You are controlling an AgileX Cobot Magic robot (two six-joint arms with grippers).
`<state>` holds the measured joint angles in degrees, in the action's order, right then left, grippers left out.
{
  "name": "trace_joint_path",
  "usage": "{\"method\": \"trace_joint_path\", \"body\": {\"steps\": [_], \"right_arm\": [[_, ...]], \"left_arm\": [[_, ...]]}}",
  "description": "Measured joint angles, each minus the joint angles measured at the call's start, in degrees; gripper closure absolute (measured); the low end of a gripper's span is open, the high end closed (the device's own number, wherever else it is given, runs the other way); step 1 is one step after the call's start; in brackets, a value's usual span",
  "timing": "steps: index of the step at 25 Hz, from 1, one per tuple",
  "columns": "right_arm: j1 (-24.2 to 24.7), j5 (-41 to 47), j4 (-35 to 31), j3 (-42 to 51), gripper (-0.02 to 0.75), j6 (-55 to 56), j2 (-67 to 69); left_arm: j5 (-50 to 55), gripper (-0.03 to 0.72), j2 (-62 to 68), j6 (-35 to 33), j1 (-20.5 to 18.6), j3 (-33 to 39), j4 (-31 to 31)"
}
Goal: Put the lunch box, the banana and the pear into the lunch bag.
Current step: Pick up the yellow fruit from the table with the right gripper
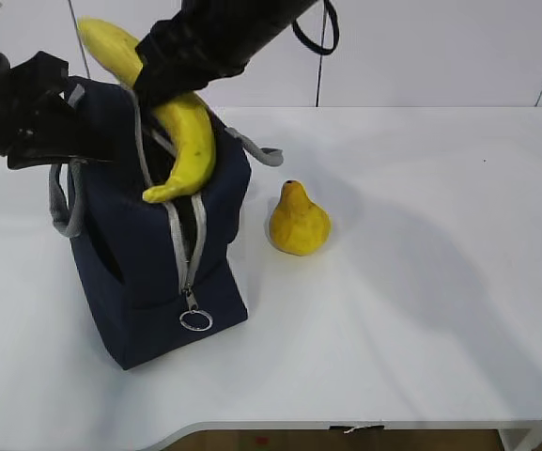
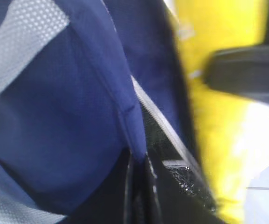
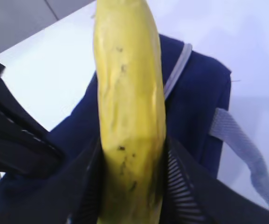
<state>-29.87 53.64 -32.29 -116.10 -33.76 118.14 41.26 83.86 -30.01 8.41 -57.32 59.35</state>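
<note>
White table (image 1: 421,310); R fingers (image 3: 171,182) pinching banana (image 1: 191,141) over lunch bag (image 1: 148,282), L fingers (image 2: 139,186) pinching bag edge.

Exterior camera looks down at a slant across the white table (image 1: 421,310). Left wrist camera presses close against the lunch bag (image 2: 69,116); right wrist camera looks along the banana (image 3: 129,116). All three share bag and banana.

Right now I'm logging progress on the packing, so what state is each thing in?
lunch bag: upright on the table, zipper open, top held apart.
banana: gripped mid-length, tip at the bag's opening, not yet inside.
pear: upright on the table beside the bag, untouched.
left gripper: shut on the bag's fabric edge.
right gripper: shut on the banana.
lunch box: not visible.
</note>
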Motion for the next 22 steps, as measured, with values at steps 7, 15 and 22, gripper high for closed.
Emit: {"method": "trace_joint_path", "body": {"steps": [7,15,22], "right_arm": [[-0.52,0.0,-0.21,0.0,0.433,1.01,4.39],[-0.61,1.06,1.08,0.0,0.433,1.01,8.93],[-0.61,2.28,0.07,0.0,0.433,1.01,9.2]], "left_arm": [[0.0,0.685,0.0,0.0,0.0,0.0,-0.22],[0.0,0.685,0.0,0.0,0.0,0.0,-0.01],[0.0,0.685,0.0,0.0,0.0,-0.05,0.2]]}}
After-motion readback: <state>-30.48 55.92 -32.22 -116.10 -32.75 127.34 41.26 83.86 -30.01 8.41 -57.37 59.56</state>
